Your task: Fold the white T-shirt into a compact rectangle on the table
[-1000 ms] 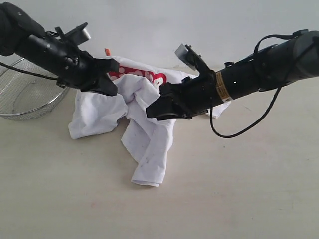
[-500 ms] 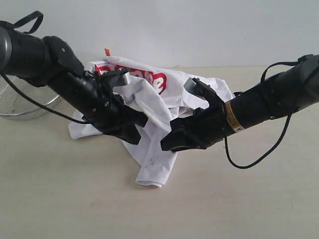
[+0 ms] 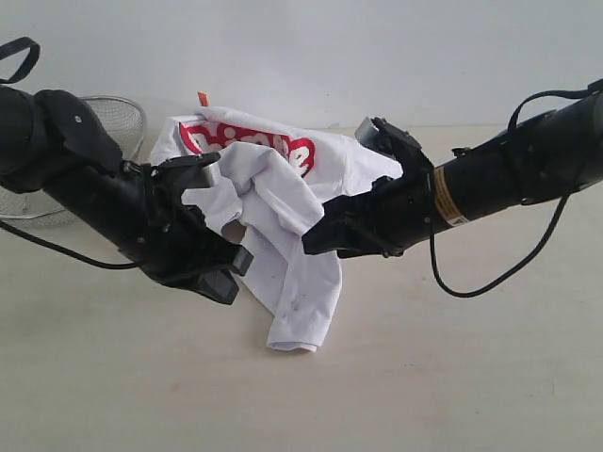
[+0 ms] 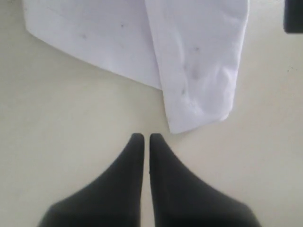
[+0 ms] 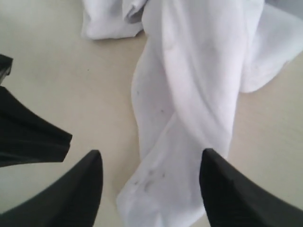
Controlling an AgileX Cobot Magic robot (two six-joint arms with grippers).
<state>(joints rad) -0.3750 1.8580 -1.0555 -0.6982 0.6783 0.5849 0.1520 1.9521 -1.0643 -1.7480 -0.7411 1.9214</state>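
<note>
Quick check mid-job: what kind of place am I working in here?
Probably a robot test bench rather than a home: a bare pale table against a plain white wall, with a crumpled white T-shirt and a wire-mesh basket on it.

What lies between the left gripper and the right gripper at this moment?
Between the left gripper and the right gripper: a twisted strip of the white T-shirt, shown in the exterior view.

Illegible red lettering [image 3: 247, 143] on white T-shirt [image 3: 303, 282]

Wire basket [image 3: 121, 115] mostly hidden behind left arm [image 3: 66, 160]; white T-shirt [image 3: 301, 273] lettering half buried in folds, unreadable.
</note>
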